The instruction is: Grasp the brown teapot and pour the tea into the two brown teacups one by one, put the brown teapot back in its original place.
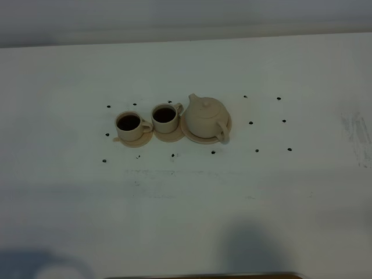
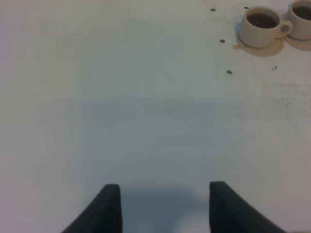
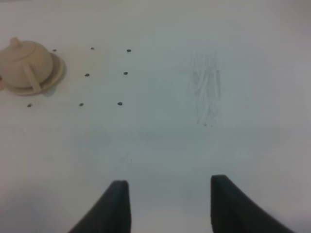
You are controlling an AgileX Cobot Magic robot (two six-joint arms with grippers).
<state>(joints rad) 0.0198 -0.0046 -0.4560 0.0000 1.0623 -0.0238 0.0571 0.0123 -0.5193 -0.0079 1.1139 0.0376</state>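
Resting on its wide round plate (image 1: 190,132), our squat matte teapot (image 1: 206,116) sits beside two dark-filled cups (image 1: 129,124); both hands, left (image 2: 165,206) and right (image 3: 170,206), hover spread over the smooth white desk (image 1: 186,197).

Robot test bench in a lab

A bare white table (image 1: 186,221) carries small black marker dots (image 1: 250,123) in grids, a scuffed patch (image 1: 357,136), and only a staged tea set: teapot (image 1: 206,116) and two filled cups (image 1: 129,124).
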